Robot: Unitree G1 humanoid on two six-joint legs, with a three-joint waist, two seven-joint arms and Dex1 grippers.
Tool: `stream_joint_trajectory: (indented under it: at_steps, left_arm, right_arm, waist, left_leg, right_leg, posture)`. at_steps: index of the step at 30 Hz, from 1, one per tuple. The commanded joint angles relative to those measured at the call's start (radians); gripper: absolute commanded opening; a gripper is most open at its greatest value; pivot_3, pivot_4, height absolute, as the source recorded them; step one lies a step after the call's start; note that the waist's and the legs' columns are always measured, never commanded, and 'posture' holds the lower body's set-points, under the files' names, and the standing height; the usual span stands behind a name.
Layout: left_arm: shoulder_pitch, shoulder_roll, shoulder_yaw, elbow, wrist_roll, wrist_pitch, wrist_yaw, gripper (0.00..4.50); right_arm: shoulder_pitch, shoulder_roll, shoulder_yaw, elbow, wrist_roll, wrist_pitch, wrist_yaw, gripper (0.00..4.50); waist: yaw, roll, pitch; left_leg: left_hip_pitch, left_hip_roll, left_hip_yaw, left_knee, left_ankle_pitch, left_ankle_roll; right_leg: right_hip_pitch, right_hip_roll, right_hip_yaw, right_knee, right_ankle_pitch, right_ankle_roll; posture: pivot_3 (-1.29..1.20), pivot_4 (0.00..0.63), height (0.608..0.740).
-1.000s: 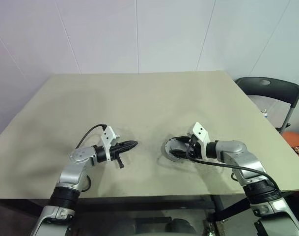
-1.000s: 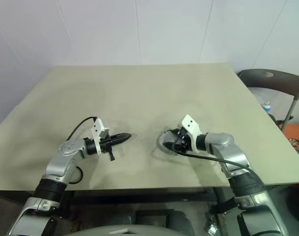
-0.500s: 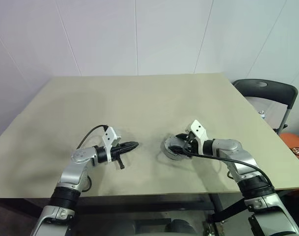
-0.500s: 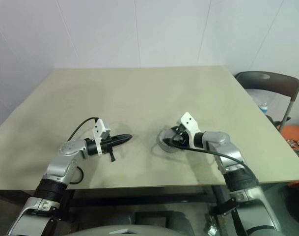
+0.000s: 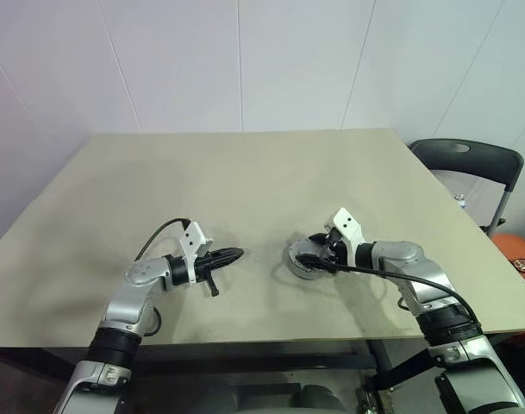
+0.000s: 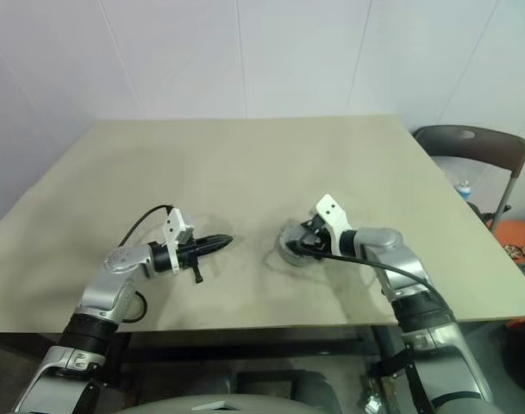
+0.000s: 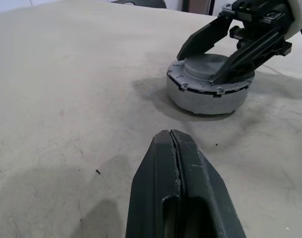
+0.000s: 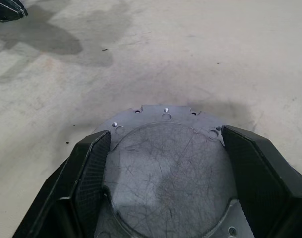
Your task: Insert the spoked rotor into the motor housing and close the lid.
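Lid point(image 8: 165, 163) between spread right hand point(image 8: 163, 153) fingers

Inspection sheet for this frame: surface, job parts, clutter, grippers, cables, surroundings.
Surface: beige table, faintly scuffed and stained.
Job's things: lid sits on the round grey motor housing; spoked rotor nothing seen.
Clutter: tiny dark speck on the table.
Grippers: left gripper shut, holding nothing, off the housing. Right gripper wide, a finger on each side over the lid; contact cannot be told.
Cables: black cable loops at the left wrist; another runs along the right forearm.
Surroundings: white wall panels, dark chair right of the table.
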Motion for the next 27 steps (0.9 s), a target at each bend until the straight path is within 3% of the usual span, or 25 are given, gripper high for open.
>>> stream_joint_trajectory:
  at_steps: [1,7,27]
  left_arm:
    - [-0.007,0.006,0.009,-0.032,-0.010,-0.002,0.001,0.00]
    - [-0.003,0.009,0.012,-0.034,-0.010,-0.003,0.003,0.00]
    - [0.006,0.009,0.007,-0.040,-0.010,0.003,0.011,0.00]
  right_arm:
    - [0.023,-0.006,0.020,-0.042,-0.014,-0.015,0.002,3.21]
    - [0.000,0.036,0.000,0.000,-0.038,-0.038,-0.077,3.21]
    - [0.011,0.088,-0.025,0.002,-0.042,-0.029,-0.148,3.21]
  waist:
    - [-0.001,0.000,0.000]
    - [-0.008,0.000,0.000]
    - [-0.029,0.000,0.000]
  left_leg:
    - [-0.001,0.000,0.000,0.000,0.000,0.000]
    - [-0.010,0.000,0.000,-0.003,0.000,0.000]
    - [-0.006,0.000,0.000,0.000,0.000,0.000]
  right_leg:
    - [-0.001,0.000,0.000,0.000,0.000,0.000]
    - [-0.011,0.000,0.000,0.000,0.003,0.004]
    - [-0.009,0.000,0.000,0.001,0.002,-0.001]
  posture:
    - [0.00,0.000,0.740]
    - [0.00,0.000,0.740]
    - [0.00,0.000,0.740]
